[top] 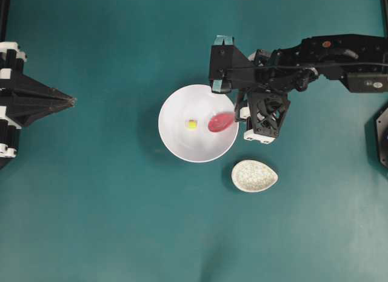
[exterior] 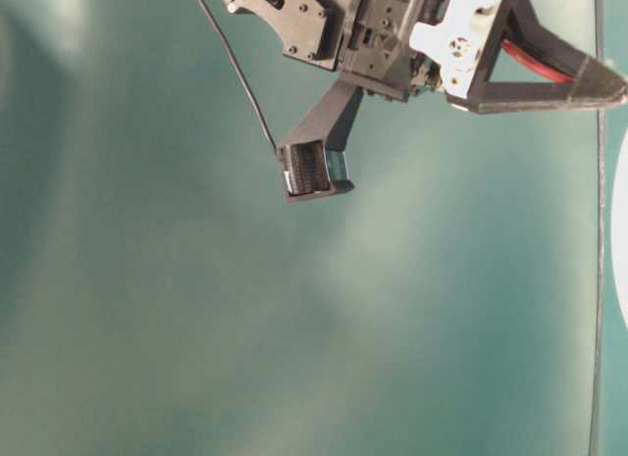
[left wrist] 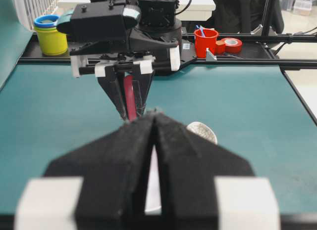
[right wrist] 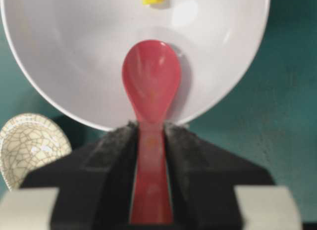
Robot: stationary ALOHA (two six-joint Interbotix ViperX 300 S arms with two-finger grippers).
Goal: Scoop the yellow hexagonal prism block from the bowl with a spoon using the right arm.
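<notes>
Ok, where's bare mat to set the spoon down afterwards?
Bare mat lies between the left gripper and the bowl, and all along the near edge below the spoon rest. It is crowded where the right gripper holds the spoon.

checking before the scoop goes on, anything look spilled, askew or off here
Nothing stands out. The yellow block lies inside the white bowl, the right gripper holds the red spoon straight by its handle, scoop over the bowl, and the speckled spoon rest sits upright beside it.
</notes>
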